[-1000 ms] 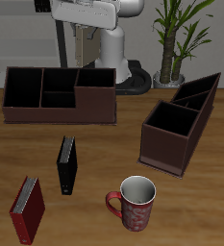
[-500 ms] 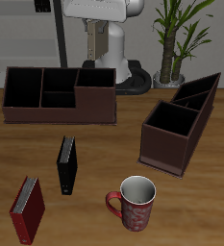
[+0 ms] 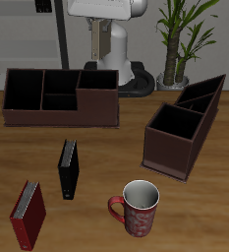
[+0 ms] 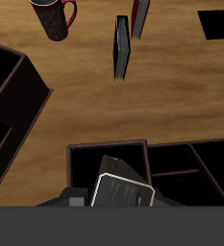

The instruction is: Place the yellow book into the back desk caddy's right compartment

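Starting at the bench (image 3: 111, 148) front corner and finding a red book (image 3: 28, 215) standing on edge, white pages facing up. Moving back and noting the back caddy (image 3: 59, 96) sitting lengthwise near the far edge, its right compartment (image 3: 98, 87) being the wide end section nearest the robot's base. Passing a black book (image 3: 68, 169) standing on edge, nearer the front than the caddy and just beyond the red book. Looking up behind the right compartment and seeing the jaws (image 3: 98, 44) hanging high above the caddy's back wall, too small and blurred there for telling how far apart, but gripping the yellow book. Spotting the yellow book (image 4: 123, 190) in the wrist view too, tilted, white page edges showing, lying inside the outline of the right compartment (image 4: 85, 163); not resting in it but hanging above it. Carrying on to a red patterned mug (image 3: 138, 208) standing upright near the front edge, beside the black book. Ending with the angled caddy (image 3: 185, 123) sitting skewed and well apart from the back caddy, and a potted plant (image 3: 180, 39) standing behind the bench.
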Controlling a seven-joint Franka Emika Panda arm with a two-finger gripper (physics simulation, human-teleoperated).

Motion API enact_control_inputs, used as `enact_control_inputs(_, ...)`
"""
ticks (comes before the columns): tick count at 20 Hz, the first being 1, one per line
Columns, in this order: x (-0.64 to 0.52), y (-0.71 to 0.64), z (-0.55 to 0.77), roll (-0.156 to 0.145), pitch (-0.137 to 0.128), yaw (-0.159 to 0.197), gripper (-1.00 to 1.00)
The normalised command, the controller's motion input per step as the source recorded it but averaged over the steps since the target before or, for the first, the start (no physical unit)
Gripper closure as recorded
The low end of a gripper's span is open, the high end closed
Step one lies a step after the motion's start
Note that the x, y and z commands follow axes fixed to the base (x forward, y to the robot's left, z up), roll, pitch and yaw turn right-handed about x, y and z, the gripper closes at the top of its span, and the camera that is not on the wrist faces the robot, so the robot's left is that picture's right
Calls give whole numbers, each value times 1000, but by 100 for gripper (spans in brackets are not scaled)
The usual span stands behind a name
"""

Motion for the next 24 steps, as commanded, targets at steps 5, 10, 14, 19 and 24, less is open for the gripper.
enact_control_inputs(5, 85, -35, -167, -27, 28, 23, 100)
enact_control_inputs(10, 62, 0, -190, 9, 21, -5, 100)
enact_control_inputs(14, 68, 15, -282, 17, 41, -1, 100)
enact_control_inputs(19, 122, -57, -350, -3, 52, -18, 100)
enact_control_inputs(24, 107, -2, -407, 8, 61, -37, 100)
